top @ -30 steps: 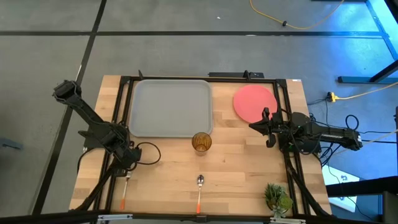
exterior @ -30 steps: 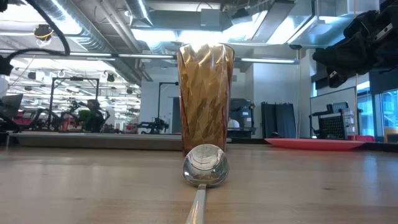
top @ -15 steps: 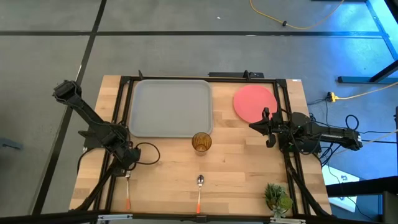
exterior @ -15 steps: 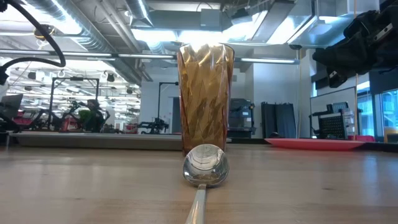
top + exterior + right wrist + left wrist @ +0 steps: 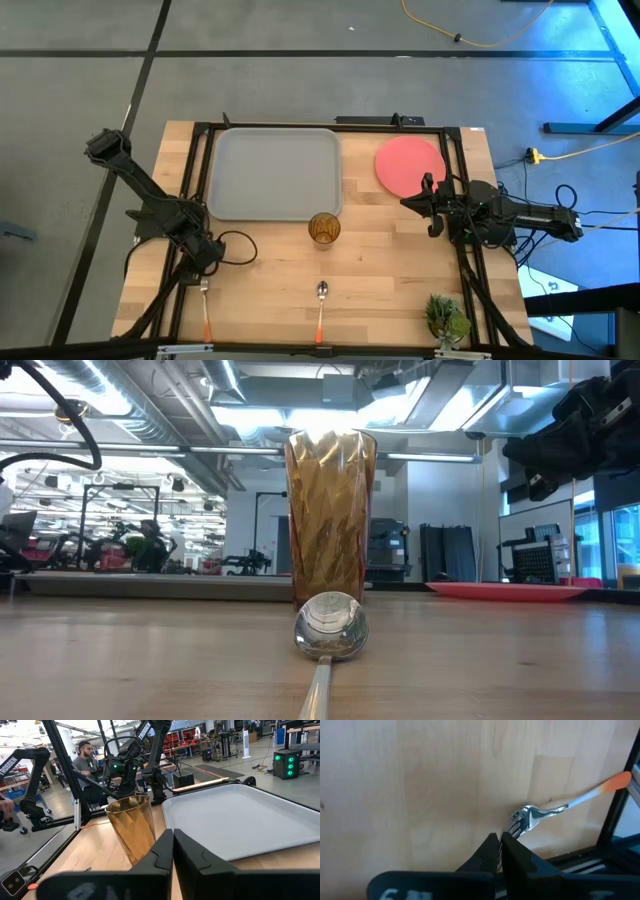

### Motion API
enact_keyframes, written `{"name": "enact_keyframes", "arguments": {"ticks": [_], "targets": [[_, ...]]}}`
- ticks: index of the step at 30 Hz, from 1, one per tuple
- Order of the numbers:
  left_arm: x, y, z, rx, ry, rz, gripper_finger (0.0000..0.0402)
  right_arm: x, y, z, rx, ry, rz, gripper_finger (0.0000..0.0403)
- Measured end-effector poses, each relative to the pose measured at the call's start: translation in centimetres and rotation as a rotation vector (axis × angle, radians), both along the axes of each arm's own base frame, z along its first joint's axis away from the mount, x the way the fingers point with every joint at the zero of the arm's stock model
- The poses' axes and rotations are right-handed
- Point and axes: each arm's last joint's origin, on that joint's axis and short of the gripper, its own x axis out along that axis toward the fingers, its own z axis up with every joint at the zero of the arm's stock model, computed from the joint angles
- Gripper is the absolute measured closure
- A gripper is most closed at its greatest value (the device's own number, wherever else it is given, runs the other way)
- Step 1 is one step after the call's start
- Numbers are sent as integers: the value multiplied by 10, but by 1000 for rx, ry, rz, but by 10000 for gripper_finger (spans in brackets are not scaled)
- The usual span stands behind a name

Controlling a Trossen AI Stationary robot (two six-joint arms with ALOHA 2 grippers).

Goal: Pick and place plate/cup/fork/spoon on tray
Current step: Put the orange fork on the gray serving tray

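The silver fork (image 5: pixel 206 305) with its orange handle lies near the table's front left corner. My left gripper (image 5: pixel 499 839) is shut at its tine end, slanting down from the far side. The grey tray (image 5: pixel 275 172) lies flat at the far left and the coral plate (image 5: pixel 410 165) at the far right. The amber cup (image 5: pixel 324 228) stands just in front of the tray's near right corner. The spoon (image 5: pixel 321 305) lies in front of the cup, bowl toward it. My right gripper (image 5: pixel 430 205) hangs shut and level by the plate's near edge, touching nothing. My left gripper pinches the fork's tines (image 5: pixel 516 824) at its fingertips, slanting down from the far side, roughly in line with the fork. The handle (image 5: pixel 600 790) reaches away toward the near edge, low over the wood. I cannot tell whether it rests on the wood.
A small green plant (image 5: pixel 447 318) sits at the front right corner. Black frame rails (image 5: pixel 470 270) run along the table's sides and far edge. A cable loop (image 5: pixel 240 247) lies beside my left arm. Bare wood spreads between the spoon and the plant.
My left gripper has turned a little at the wrist without shifting place. The fork's orange handle end has swung slightly toward the table's right, while its tine end has stayed at the fingertips.
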Motion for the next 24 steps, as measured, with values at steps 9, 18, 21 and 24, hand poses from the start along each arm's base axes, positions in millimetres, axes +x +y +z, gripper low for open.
{"name": "enact_keyframes", "arguments": {"ticks": [9, 18, 21, 24], "targets": [[8, 1, 17, -14, 21, 37, 401, 0, 0, 0, 0, 0, 0, 387], [22, 13, 51, 11, 8, 74, 401, 0, 0, 0, 0, 0, 0, 387], [26, 20, 65, 31, 12, 93, 401, 0, 0, 0, 0, 0, 0, 387], [28, 30, 82, 59, 30, 114, 401, 0, 0, 0, 0, 1, 0, 387]]}}
